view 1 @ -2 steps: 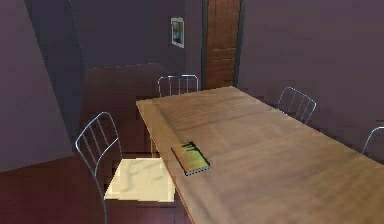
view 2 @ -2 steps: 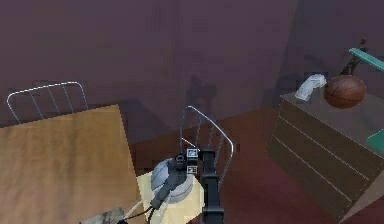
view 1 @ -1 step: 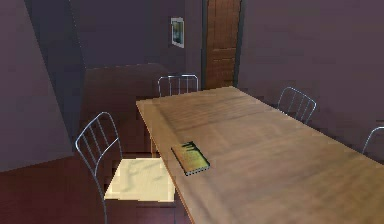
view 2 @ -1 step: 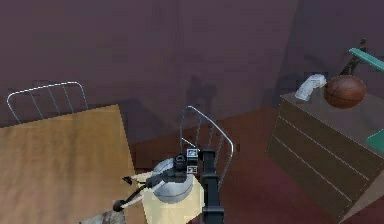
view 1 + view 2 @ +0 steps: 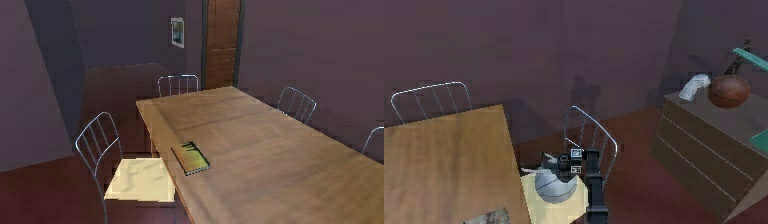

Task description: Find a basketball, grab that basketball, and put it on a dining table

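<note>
Items you are viewing. Table [image 5: 270, 150]: wooden, stretching across the forward view's middle and right, its corner also showing at the arm side view's lower left. Book [image 5: 192, 157]: lying flat on the table near its left edge. Left chair [image 5: 110, 160]: metal-backed with a pale cushion, standing just beside the table at the forward view's left. Far chair [image 5: 178, 85]: standing at the table's far end. Right chair [image 5: 296, 102]: standing along the table's right side. Picture [image 5: 177, 32]: hanging on the far wall, beside a wooden door [image 5: 222, 45]. Near chair [image 5: 591, 132]: standing beside the table at the arm side view's middle, carrying a pale seat. Arm [image 5: 595, 195]: rising from the arm side view's bottom edge over that seat. Gripper [image 5: 550, 166]: hanging above the seat with a grey ball [image 5: 549, 186] at it; you cannot tell whether it is gripping anything. Dresser [image 5: 704, 150]: wooden, standing at the arm side view's right, well apart from the gripper. Basketball [image 5: 729, 92]: brown-orange, resting on the dresser's top. White thing [image 5: 696, 87]: lying just beside the basketball, on its left.
</note>
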